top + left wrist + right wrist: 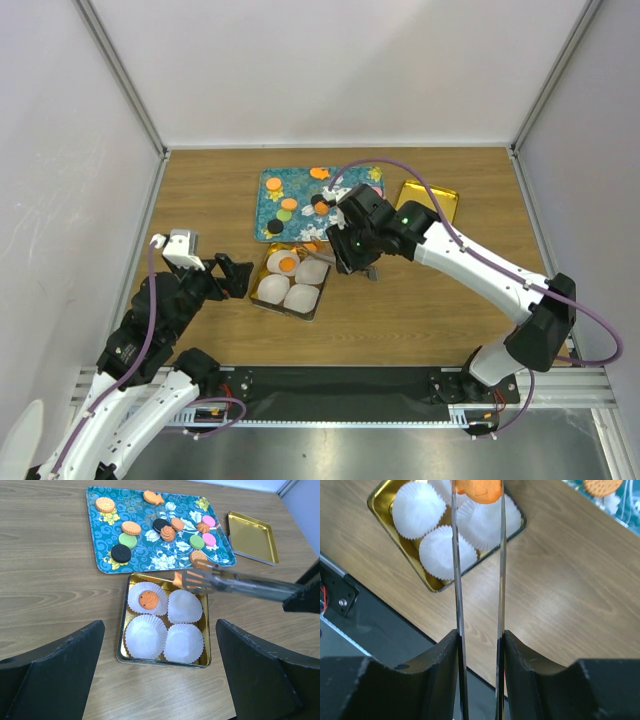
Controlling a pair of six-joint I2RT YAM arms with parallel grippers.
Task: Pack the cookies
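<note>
Several orange, green, pink and dark cookies (131, 528) lie on the teal flowered tray (100, 555). The gold tin (122, 647) holds white paper cups, and the far-left cup has one orange cookie (148, 600) in it. My right gripper (479, 640) is shut on metal tongs (456, 570). The tong tips pinch an orange cookie (479, 490) above the tin's far-right cup (185, 606). My left gripper (160, 630) stands open with nothing in it, near the tin's near side. In the top view it (232, 275) sits left of the tin (258, 303).
A gold lid (428, 203) lies to the right of the tray (270, 185). The right arm (480, 265) reaches across the table from the right. White walls enclose the table at the left, right and back.
</note>
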